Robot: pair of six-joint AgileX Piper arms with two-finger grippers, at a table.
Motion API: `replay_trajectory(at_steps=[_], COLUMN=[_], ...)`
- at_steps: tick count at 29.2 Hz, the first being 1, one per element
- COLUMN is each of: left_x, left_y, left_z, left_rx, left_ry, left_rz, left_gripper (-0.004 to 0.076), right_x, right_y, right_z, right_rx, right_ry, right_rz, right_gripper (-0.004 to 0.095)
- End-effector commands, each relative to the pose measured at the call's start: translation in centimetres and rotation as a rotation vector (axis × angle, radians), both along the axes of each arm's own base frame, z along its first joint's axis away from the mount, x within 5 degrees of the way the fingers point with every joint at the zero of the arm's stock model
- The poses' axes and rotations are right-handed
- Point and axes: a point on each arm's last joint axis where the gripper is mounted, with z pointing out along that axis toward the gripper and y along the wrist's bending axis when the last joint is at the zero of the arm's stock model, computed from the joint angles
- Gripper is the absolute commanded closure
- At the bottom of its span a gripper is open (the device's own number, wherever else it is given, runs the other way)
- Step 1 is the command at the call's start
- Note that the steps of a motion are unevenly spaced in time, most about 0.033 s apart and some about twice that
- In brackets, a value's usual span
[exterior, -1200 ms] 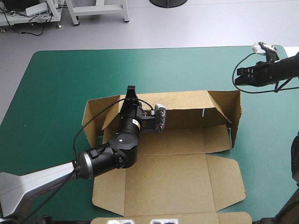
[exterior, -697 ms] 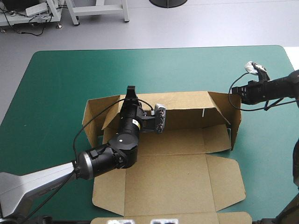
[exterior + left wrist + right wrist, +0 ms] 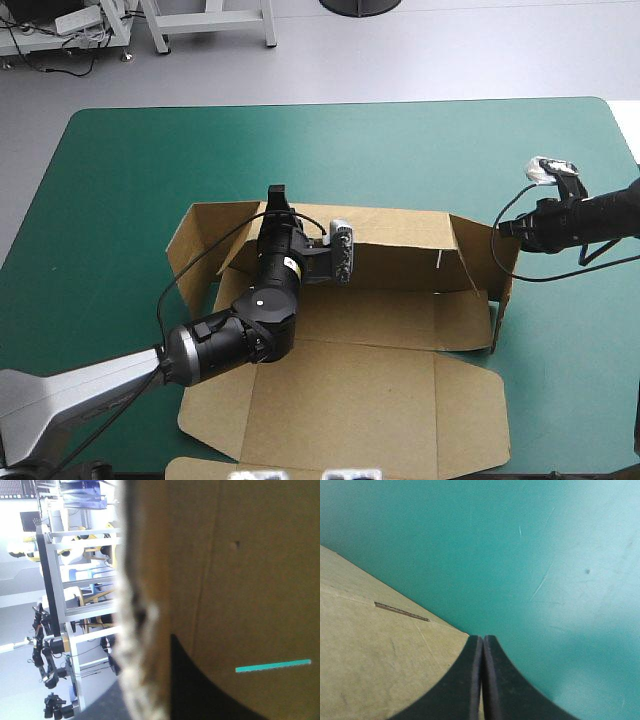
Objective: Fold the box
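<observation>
The brown box [image 3: 360, 380] lies open on the table with its back wall and right wall raised and its front panels flat. My left gripper [image 3: 277, 196] is shut on the top edge of the back wall near its left end. In the left wrist view the board [image 3: 250, 580] fills the right part of the picture and one black finger [image 3: 200, 690] lies against it. My right gripper [image 3: 506, 229] is shut, its tips touching the right wall's upper far corner. The right wrist view shows the closed fingers [image 3: 482, 639] beside a slotted face of the board [image 3: 370, 670].
The teal-green cover [image 3: 120, 200] lies bare to the left of, behind and to the right of the box. The box's flat front panel [image 3: 340, 468] reaches the table's near edge. The left arm crosses the box's left half.
The right gripper came down and inward from the table's far right corner to the box's right wall. The box shifted slightly to the left and toward the front.
</observation>
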Motion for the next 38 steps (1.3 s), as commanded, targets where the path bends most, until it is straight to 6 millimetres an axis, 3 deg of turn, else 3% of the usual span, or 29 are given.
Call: replay_trajectory(at_steps=[1,5,20,31,38], left_x=[-0.2,0.0,0.1,0.2,0.2], left_y=[0.2,0.4,0.6,0.8,0.8], left_z=[1.7,2.7,3.0,3.2,3.2], left_rx=[-0.124,-0.235,-0.246,-0.282,-0.28], left_ry=[-0.056,-0.148,-0.187,-0.205,-0.209], left_rz=[0.026,0.065,0.094,0.126,0.124], left_gripper=[0.0729,0.0729,0.0729,0.0729,0.0729], right_x=[-1.0,-1.1,-1.1,-4.1,-4.7], right_y=[0.7,0.8,0.9,1.8,1.9], right_z=[1.8,2.0,2.2,6.3,6.9], right_rx=[0.056,0.067,0.094,0.062,0.055], right_ry=[-0.023,-0.033,-0.013,-0.142,-0.159], right_rz=[0.036,0.033,-0.002,-0.007,-0.018], right_gripper=[0.0933,0.0933,0.0933,0.0933,0.0933])
